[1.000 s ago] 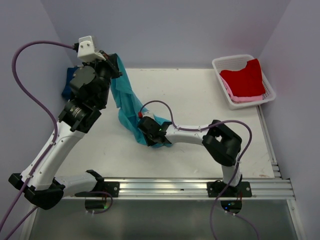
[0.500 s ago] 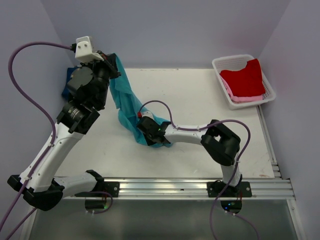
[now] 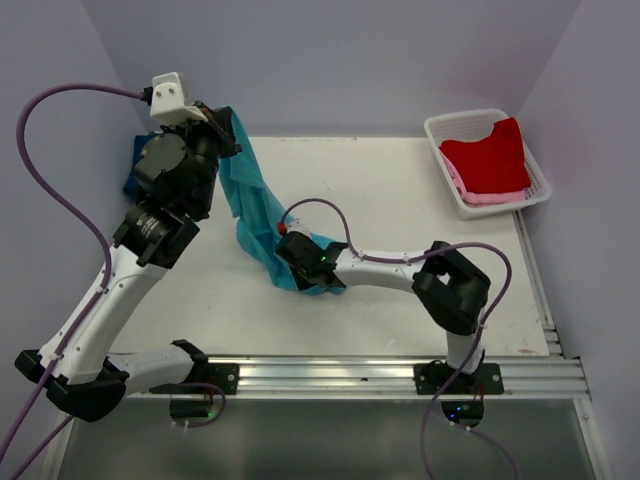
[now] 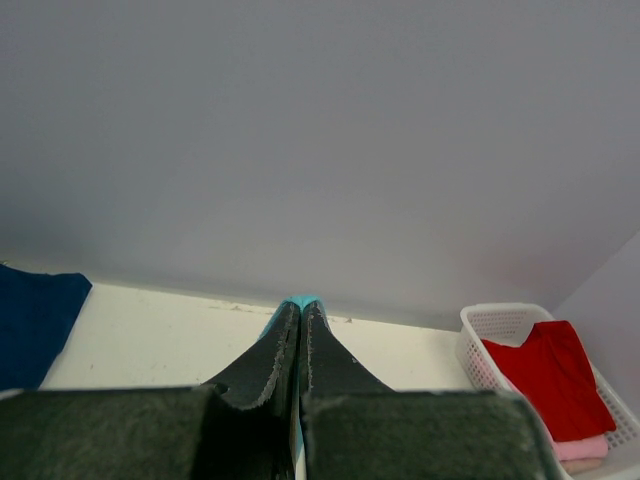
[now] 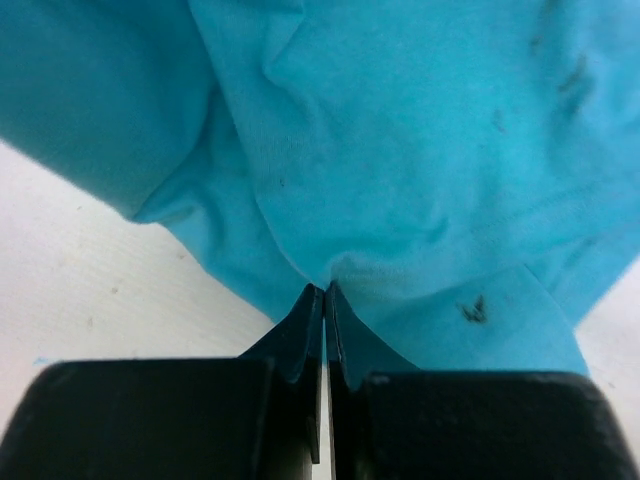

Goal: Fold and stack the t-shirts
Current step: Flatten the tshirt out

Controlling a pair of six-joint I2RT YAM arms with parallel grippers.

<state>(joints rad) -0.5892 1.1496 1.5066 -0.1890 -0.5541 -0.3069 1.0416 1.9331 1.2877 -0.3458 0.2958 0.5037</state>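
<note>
At the near edge, an aluminium rail (image 3: 400, 375) is bolted to the white table (image 3: 420, 200), and both arm bases are fixed along it. Just beyond the rail, near the middle of the table, the right gripper (image 3: 305, 268) is lowered onto the bottom end of the turquoise t-shirt (image 3: 262, 215). In the right wrist view its jaws are seen pressed together, with a fold of the turquoise t-shirt (image 5: 400, 150) pinched between the tips of the right gripper (image 5: 323, 290). The cloth around the grip is bunched and creased, and a few dark specks are visible on it.

From there the turquoise t-shirt is stretched as a long band up and to the far left, where its top end is held above the table by the left gripper (image 3: 224, 126). In the left wrist view the left gripper (image 4: 300, 312) is seen closed, with a sliver of turquoise cloth showing at its tips.

At the far left, behind the left arm, a navy blue t-shirt (image 3: 134, 172) is laid on the table; it is also seen at the left edge of the left wrist view (image 4: 30, 320).

In the far right corner a white slotted basket (image 3: 440, 125) is placed, and in it a folded red t-shirt (image 3: 488, 155) is stacked on a pink t-shirt (image 3: 480, 197).
</note>
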